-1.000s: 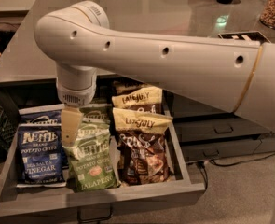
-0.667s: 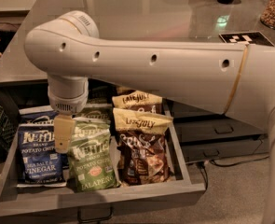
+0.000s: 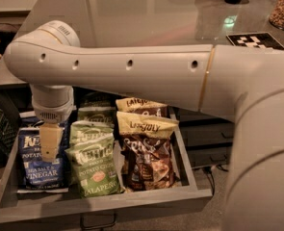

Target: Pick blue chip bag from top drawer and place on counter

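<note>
In the lower left of the frame, the blue chip bag [image 3: 35, 161] is seen lying flat in the left part of the open top drawer [image 3: 103, 202], not yet lifted. Over its upper right corner the gripper [image 3: 51, 141] is hung from the wrist of the arm [image 3: 132, 76]. The gripper is open, but whether the bag is touched cannot be told. Compared with a second ago, the gripper is found shifted leftward, off the green bags and onto the blue one, and the arm's elbow is swung further left. Just right of it, two green jalapeño bags [image 3: 94, 165] are stacked, then brown bags [image 3: 148, 162] with yellow tops [image 3: 146, 124]; none has been moved. The counter [image 3: 132, 13] is spread across the top.
</note>
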